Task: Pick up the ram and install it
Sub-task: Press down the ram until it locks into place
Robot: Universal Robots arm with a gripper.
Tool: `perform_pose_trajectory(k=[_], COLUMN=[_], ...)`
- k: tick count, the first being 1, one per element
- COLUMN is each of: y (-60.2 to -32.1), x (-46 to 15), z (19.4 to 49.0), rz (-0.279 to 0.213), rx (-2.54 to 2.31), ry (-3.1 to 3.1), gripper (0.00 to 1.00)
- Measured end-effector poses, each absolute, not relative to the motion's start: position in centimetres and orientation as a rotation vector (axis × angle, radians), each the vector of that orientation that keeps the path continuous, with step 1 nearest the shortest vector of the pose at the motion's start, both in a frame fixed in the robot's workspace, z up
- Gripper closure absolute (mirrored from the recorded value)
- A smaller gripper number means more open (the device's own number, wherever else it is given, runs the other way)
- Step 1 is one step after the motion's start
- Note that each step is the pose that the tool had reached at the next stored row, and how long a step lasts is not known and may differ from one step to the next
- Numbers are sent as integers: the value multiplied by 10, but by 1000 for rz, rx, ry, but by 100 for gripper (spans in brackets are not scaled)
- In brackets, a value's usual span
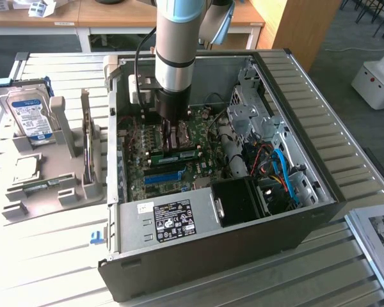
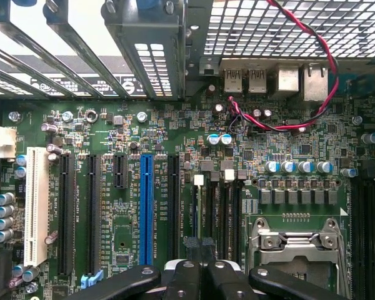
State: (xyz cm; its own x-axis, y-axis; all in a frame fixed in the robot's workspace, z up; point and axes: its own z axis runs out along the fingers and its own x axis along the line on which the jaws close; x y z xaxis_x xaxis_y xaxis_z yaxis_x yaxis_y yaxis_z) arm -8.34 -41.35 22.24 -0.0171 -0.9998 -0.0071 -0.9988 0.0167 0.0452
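Observation:
The ram [image 1: 179,155] is a narrow green stick standing on edge in a slot of the motherboard [image 1: 137,169], inside the open computer case [image 1: 320,147]. My gripper [image 1: 175,142] reaches straight down into the case, its tips just above the stick's middle; whether they touch it is unclear. In the wrist view the gripper [image 2: 203,275] is shut, the two black fingers [image 2: 186,275] pressed together with no board visible between them, over the dark memory slots [image 2: 232,206]. The long blue slot [image 2: 146,209] lies beside them.
A blue-labelled hard drive [image 1: 29,115] leans in a grey holder [image 1: 51,185] on the exterior view's left. Inside the case are a power supply [image 1: 173,220], a black fan block [image 1: 240,201], blue cables [image 1: 285,173], a red-black wire [image 2: 325,106] and the processor socket [image 2: 294,240].

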Motion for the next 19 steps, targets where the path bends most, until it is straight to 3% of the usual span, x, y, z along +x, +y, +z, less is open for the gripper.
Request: perform_pose_trajectory(k=[19], y=[-414], x=[-83], z=[235], rz=[-58], rx=[2184], ry=[-2221], gripper=[90])
